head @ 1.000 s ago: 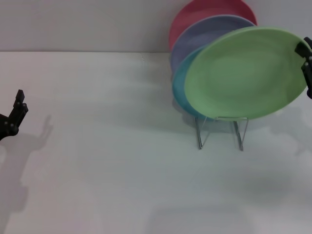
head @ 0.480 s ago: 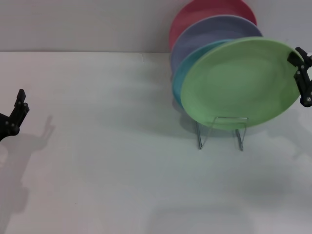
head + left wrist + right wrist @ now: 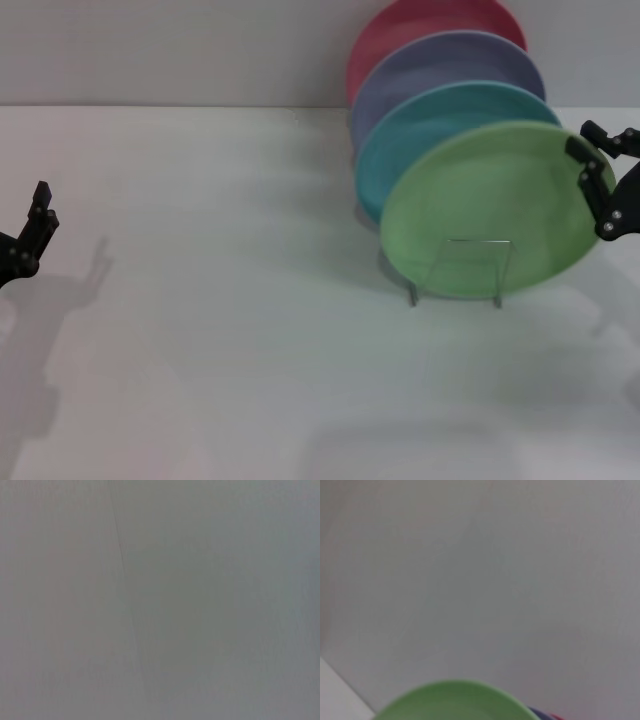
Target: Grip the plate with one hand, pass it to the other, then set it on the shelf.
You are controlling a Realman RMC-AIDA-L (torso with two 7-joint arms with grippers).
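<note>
Our right gripper [image 3: 590, 165] has its black fingers pinching the right rim of the round light-green matte plastic plate [image 3: 480, 215]. Just inward of those fingers the plate stands tilted in the front slot of the thin silver wire rack [image 3: 458, 272], in front of a turquoise plate [image 3: 440, 120], a lavender plate [image 3: 440, 65] and a red plate [image 3: 420, 22]. Our left gripper [image 3: 28, 235] sits well apart over the white table [image 3: 220, 330], and its fingers are open.
</note>
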